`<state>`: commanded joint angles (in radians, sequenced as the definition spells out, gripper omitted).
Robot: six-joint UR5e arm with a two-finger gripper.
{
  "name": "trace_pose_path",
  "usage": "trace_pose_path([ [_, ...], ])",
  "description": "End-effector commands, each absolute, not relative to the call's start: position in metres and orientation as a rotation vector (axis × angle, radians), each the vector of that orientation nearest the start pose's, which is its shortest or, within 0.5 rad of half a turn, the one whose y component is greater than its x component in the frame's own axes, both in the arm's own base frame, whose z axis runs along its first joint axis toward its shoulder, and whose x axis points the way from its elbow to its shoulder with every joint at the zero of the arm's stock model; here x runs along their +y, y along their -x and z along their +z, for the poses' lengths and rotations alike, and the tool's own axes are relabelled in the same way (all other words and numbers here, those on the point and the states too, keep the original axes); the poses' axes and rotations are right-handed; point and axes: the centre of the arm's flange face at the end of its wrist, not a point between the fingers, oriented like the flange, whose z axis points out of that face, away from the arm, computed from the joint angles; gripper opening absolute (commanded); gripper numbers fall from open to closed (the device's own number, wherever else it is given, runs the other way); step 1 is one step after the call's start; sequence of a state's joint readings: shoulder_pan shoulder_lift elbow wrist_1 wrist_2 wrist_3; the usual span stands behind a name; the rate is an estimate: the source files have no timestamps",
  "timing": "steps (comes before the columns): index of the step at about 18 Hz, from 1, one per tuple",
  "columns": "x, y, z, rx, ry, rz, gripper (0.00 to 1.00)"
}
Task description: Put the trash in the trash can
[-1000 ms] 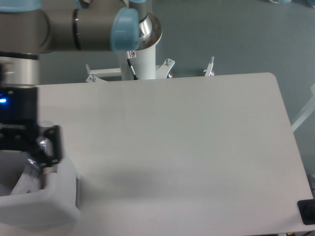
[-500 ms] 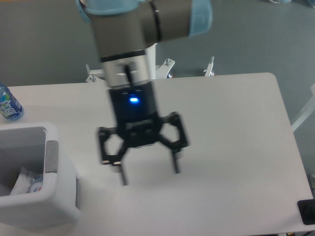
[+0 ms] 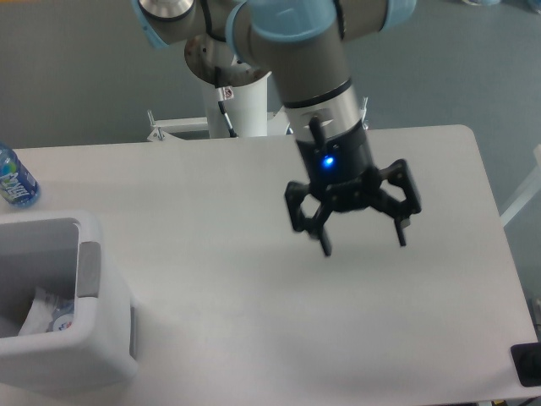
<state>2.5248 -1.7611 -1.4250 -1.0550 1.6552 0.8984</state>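
I've got the end effector (image 3: 363, 242) over the right-centre of the counter (image 3: 211, 254) now. Half a sec ago it hung left of centre, and a sec ago it sat right over the trash can (image 3: 72, 359) at the left edge, so it's swung well away to the right. Its fingers are spread wide w/ nothing between them, tips pointing down above bare counter; blue light on the body is lit.

Trash can is in the same spot, front-left corner, grey strip on the rim facing right. Inside I see the crushed bottle (image 3: 61, 316) w/ a bit of red on its label, lying against something white (image 3: 34, 311) – could be the card scrap, can't tell for sure.

Count: 1 arm, 1 end effector, 1 trash can, 1 crushed bottle in it, 1 white piece beside that. Also 1 blue-labelled bottle (image 3: 14, 178) standing upright at the far-left counter edge, behind the can and apart from it; it was hidden by the arm a sec ago, same place as half a sec ago.
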Motion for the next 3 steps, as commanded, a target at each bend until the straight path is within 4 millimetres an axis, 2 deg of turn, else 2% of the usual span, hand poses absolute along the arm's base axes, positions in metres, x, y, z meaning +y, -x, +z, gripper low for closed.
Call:
trace_pose_path([
  [2, 0.4352, 0.4241, 0.5217, -0.020, 2.902, 0.606, 1.00],
  [3, 0.4329, 0.4220, 0.5228, -0.008, 2.903, 0.605, 1.00],
])
